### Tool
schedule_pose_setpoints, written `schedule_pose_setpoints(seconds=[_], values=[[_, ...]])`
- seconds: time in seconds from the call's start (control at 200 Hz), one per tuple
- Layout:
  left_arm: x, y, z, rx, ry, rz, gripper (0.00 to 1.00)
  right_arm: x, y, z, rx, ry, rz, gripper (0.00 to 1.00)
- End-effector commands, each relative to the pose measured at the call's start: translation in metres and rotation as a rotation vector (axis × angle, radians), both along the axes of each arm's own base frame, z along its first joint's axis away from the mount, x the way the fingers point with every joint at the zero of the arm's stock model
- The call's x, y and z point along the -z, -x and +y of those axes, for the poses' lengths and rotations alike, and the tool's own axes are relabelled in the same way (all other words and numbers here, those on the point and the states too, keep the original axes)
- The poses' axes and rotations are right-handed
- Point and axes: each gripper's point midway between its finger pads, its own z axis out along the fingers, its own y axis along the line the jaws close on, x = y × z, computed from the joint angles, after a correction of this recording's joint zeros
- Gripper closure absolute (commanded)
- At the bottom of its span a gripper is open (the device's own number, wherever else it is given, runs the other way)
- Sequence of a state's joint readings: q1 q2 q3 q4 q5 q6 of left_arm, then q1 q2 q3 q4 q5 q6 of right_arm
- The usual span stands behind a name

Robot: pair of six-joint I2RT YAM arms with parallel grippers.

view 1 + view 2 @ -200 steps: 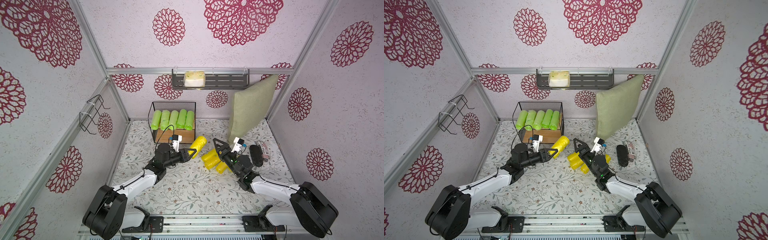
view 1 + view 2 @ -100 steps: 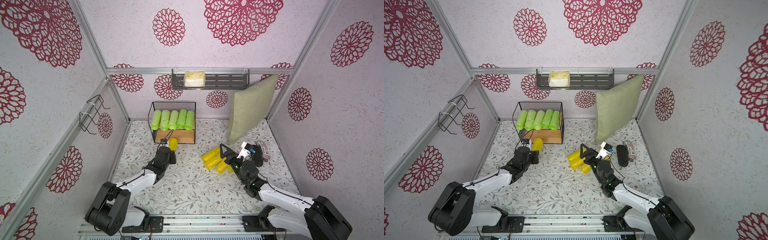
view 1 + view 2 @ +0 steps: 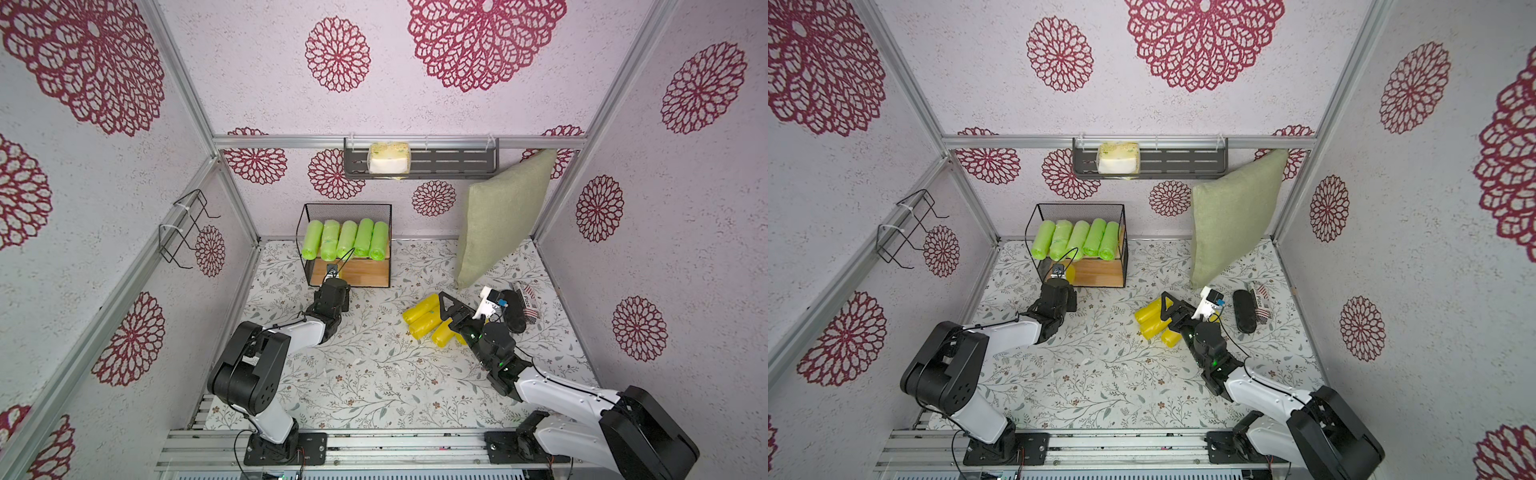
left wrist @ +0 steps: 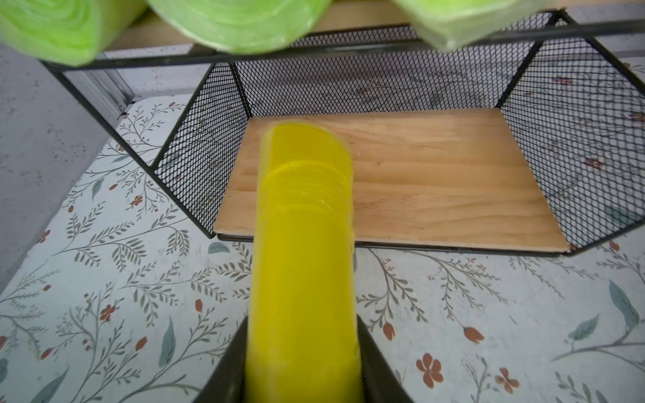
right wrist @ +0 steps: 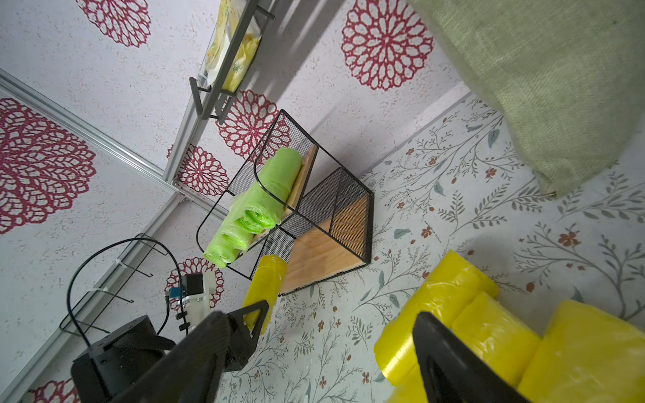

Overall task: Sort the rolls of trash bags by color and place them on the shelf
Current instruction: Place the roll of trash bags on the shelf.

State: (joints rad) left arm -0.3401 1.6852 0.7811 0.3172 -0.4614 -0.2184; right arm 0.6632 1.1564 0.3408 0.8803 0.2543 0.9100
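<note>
Swung round toward the shelf (image 3: 348, 204), the yellow roll (image 4: 303, 226) is aimed lengthwise at the bare lower board (image 4: 436, 181), pinched by the left tool (image 4: 303, 335), while the right tool (image 5: 342, 310) is held spread over the loose yellow rolls (image 5: 453, 289).

Only legible text: word "Place", black letters on small striped packet (image 3: 527, 296) lying on table beside black oblong object (image 3: 514, 312); visible in both top views. Word before it was too blurred. Tissue pack (image 3: 389, 158) print was unreadable.
</note>
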Motion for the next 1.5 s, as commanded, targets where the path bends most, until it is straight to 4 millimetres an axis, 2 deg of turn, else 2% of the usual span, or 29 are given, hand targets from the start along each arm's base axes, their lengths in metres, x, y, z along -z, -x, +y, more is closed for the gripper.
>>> schedule_pose_setpoints(seconds=[0.0, 0.41, 0.785, 1.146, 1.491], values=[[-0.017, -0.021, 0.008, -0.046, 0.066, -0.089, 0.76, -0.012, 0.000, 0.001, -0.014, -0.041, -0.043, 0.13], [0.004, -0.042, 0.023, -0.075, 0.073, -0.040, 0.67, -0.004, -0.002, 0.006, -0.032, -0.050, -0.026, 0.13], [0.017, -0.046, 0.032, -0.132, 0.064, 0.002, 0.58, 0.001, -0.005, 0.015, -0.064, -0.075, -0.008, 0.13], [0.025, -0.053, 0.040, -0.201, 0.023, 0.069, 0.54, -0.002, -0.001, 0.009, -0.054, -0.070, -0.020, 0.13], [0.024, -0.052, 0.047, -0.240, 0.008, 0.073, 0.40, -0.002, 0.001, 0.008, -0.052, -0.067, -0.020, 0.13]])
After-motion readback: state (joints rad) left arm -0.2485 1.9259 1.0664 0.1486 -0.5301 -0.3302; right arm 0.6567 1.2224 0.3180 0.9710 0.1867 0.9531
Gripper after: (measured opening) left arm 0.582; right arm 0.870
